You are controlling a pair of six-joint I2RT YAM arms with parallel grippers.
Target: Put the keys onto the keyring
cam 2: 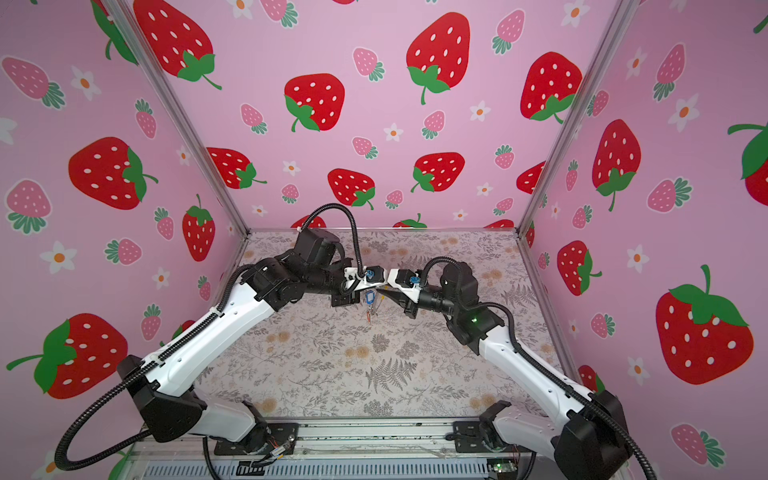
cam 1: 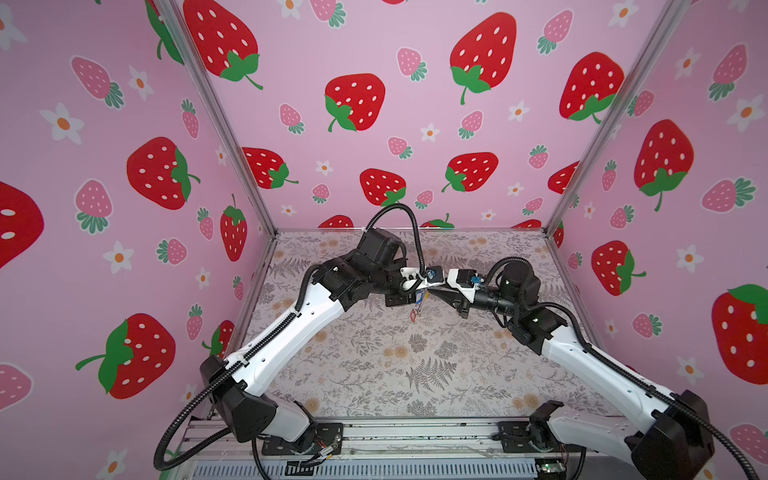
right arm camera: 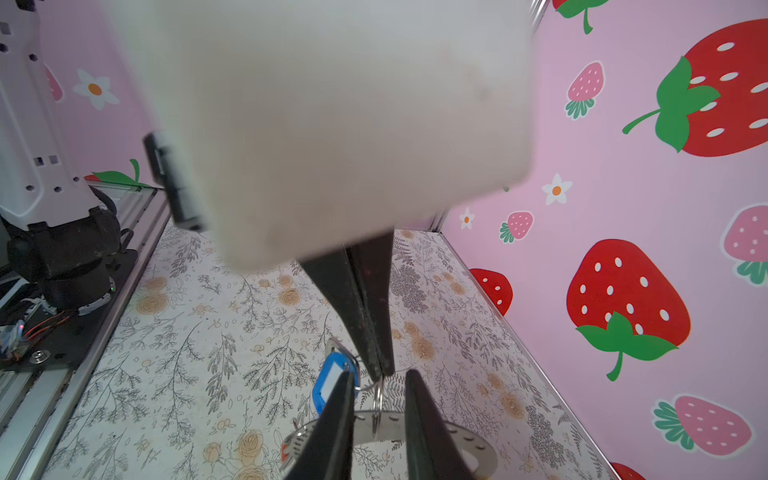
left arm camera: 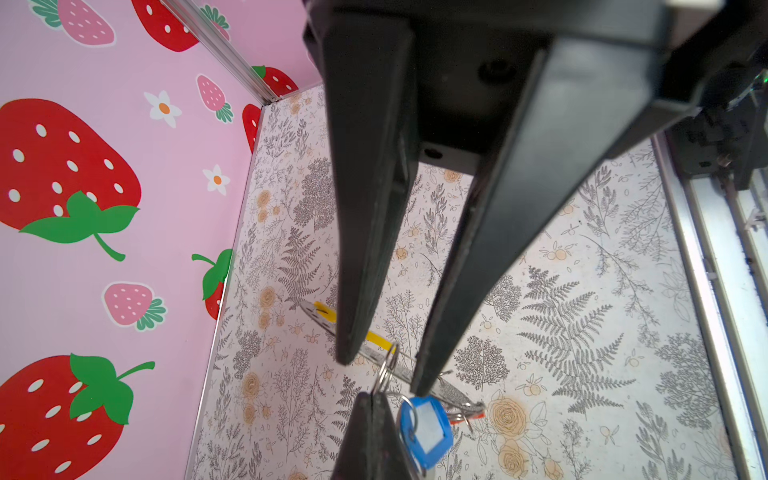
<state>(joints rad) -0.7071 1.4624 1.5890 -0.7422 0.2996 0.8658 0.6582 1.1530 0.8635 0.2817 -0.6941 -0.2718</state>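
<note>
My left gripper point(left arm camera: 371, 395) is shut on the small wire ring point(right arm camera: 378, 401) of the blue-tagged key, held up over the table. That ring is threaded on the keyring point(right arm camera: 467, 434), a flat grey hoop with a yellow segment point(left arm camera: 376, 337), which hangs below it. The blue tag point(left arm camera: 428, 430) dangles beside the left fingertips. A red tag point(left arm camera: 467, 417) shows as a sliver at the hoop's low end; the key blades are hard to make out. My right gripper point(right arm camera: 379, 375) is open, its fingers either side of the wire ring at the hoop. In both top views the grippers meet tip to tip point(cam 1: 428, 290).
The floral table point(cam 1: 374, 365) lies under the hanging bundle point(cam 2: 370, 307). Strawberry-print walls point(cam 1: 124, 208) close the left, back and right sides. A metal rail point(cam 1: 415, 436) with the arm bases runs along the front edge.
</note>
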